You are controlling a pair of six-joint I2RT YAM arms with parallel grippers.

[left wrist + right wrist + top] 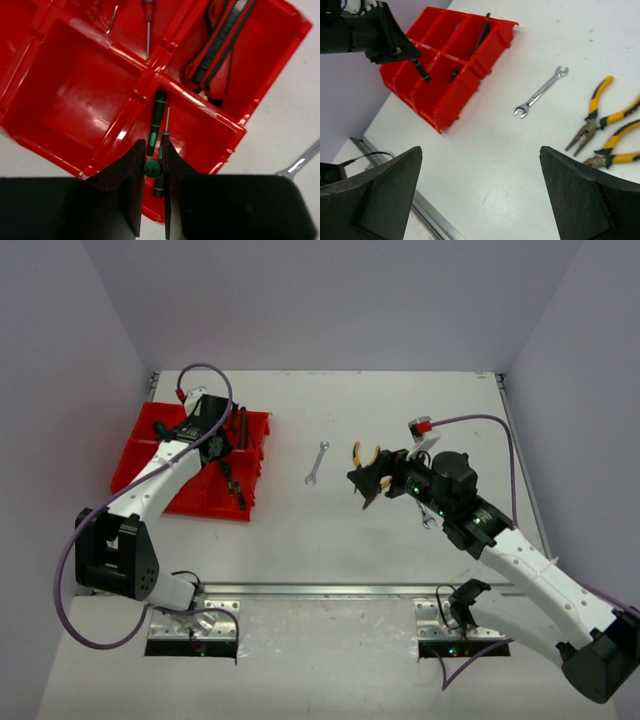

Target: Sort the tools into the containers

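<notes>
The red tray (pixel 150 445) lies at the table's left. My left gripper (pixel 152 150) hangs over its near-right compartment, shut on a green-capped screwdriver (pixel 152 169) that points down into it. A second green-black screwdriver (pixel 158 117) lies in that compartment. A red-black utility knife lies in the neighbouring compartment, and another screwdriver (pixel 148 20) lies beyond. My right gripper (pixel 480 150) stands wide open above bare table, holding nothing. A silver wrench (pixel 540 92) and yellow-handled pliers (pixel 592 117) lie on the table ahead of it.
A second pair of yellow pliers (pixel 615 152) lies beside the first. In the top view another small wrench (pixel 428 516) shows under the right arm. A metal rail (pixel 330 590) runs along the table's near edge. Walls close in the left, right and back.
</notes>
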